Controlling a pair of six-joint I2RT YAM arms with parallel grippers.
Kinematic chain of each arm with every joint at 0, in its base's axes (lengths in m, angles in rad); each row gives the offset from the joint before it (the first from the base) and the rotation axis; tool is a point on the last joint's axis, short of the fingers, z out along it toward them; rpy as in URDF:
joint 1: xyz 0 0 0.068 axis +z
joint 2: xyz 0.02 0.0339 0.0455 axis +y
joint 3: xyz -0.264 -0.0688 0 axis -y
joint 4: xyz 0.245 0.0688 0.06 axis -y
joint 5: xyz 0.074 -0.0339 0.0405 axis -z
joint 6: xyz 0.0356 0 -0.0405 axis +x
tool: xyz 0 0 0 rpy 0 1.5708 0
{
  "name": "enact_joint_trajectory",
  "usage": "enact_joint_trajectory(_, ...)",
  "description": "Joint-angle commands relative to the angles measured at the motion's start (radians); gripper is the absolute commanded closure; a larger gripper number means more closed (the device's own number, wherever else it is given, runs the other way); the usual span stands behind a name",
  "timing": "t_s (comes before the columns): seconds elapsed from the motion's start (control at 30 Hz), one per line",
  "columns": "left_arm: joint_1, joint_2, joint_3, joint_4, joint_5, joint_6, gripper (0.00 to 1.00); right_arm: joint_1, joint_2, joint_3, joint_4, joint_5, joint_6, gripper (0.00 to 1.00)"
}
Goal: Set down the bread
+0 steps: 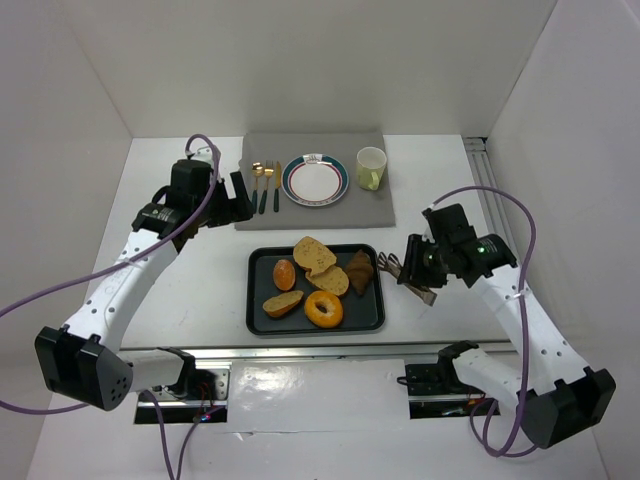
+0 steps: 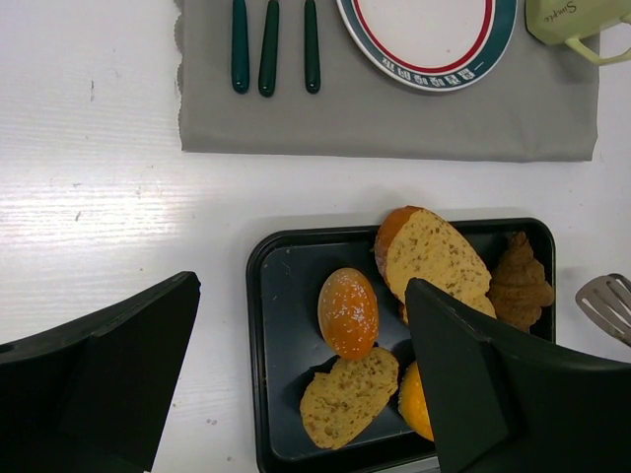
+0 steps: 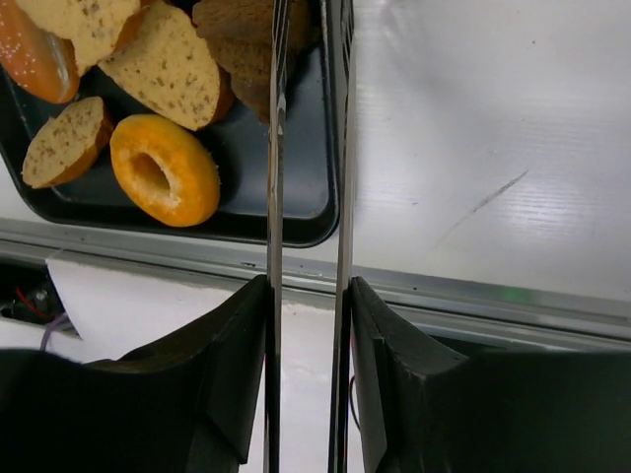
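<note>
A white table inside white walls carries everything. Nearest the bases, the right gripper (image 3: 308, 286) is clamped on metal tongs (image 2: 603, 301), its fingers pressing the 2 blades with a narrow gap left between them. The tong heads lie just beside the right edge of the tray (image 1: 370, 318) and look empty, though the wrist view cuts off the tips.

The dark tray holds the bread: a bagel (image 1: 323, 308) and a half roll (image 1: 283, 303) at the near side, then a bun (image 1: 284, 273), 2 seeded slices (image 1: 313, 253) overlapping, and a croissant (image 1: 360, 270) by the right rim.

The left gripper (image 2: 304, 286) hangs by the left edge of the mat (image 1: 310, 215), jaws spread wide, holding nothing. On that grey mat sit cutlery (image 1: 265, 185), a bare plate (image 1: 315, 180), probably where the bread goes, and a cup (image 1: 371, 168).

All the bread should be light and soft. The slices are thin and may bend or crumble, the croissant flakes, and the bagel's glazed crust could slip. I would pinch gently across the middle of a piece, with 1 blade on each broad face
</note>
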Motion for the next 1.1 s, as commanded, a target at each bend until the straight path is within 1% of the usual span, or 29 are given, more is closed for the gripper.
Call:
enact_joint_trajectory(0.0,0.005,-0.001,0.044,0.017,-0.008,-0.004,0.01,0.012,0.001,0.068,-0.062,-0.033,-0.013,0.56)
enact_joint_trajectory(0.07,0.005,0.008,0.044,0.017,-0.008,-0.004,0.01,0.012,0.001,0.094,-0.053,-0.033,-0.013,0.54)
enact_joint_trajectory(0.13,0.005,0.008,0.044,0.017,-0.017,-0.004,0.01,0.021,0.01,0.112,-0.039,-0.074,-0.031,0.51)
enact_joint_trajectory(0.27,0.005,0.008,0.035,0.026,-0.008,-0.004,0.01,0.03,0.052,0.103,-0.014,-0.108,-0.032,0.51)
enact_joint_trajectory(0.3,0.005,0.008,0.035,0.026,-0.008,-0.004,0.01,0.042,0.052,0.103,-0.014,-0.108,-0.032,0.49)
enact_joint_trajectory(0.4,0.005,0.008,0.035,0.026,-0.008,-0.004,0.01,0.062,0.081,0.103,-0.014,-0.09,-0.042,0.44)
enact_joint_trajectory(0.63,0.005,0.017,0.013,0.046,0.013,-0.022,0.01,0.093,0.115,0.094,0.013,-0.091,-0.042,0.43)
enact_joint_trajectory(0.7,0.005,0.017,0.004,0.046,0.023,-0.022,0.01,0.112,0.125,0.094,0.013,-0.082,-0.042,0.39)
enact_joint_trajectory(0.83,0.005,0.017,0.004,0.046,0.013,-0.022,0.01,0.124,0.147,0.084,0.024,-0.061,-0.042,0.36)
enact_joint_trajectory(1.07,0.005,0.017,-0.014,0.046,0.013,-0.022,0.01,0.153,0.179,0.066,0.088,-0.032,-0.033,0.36)
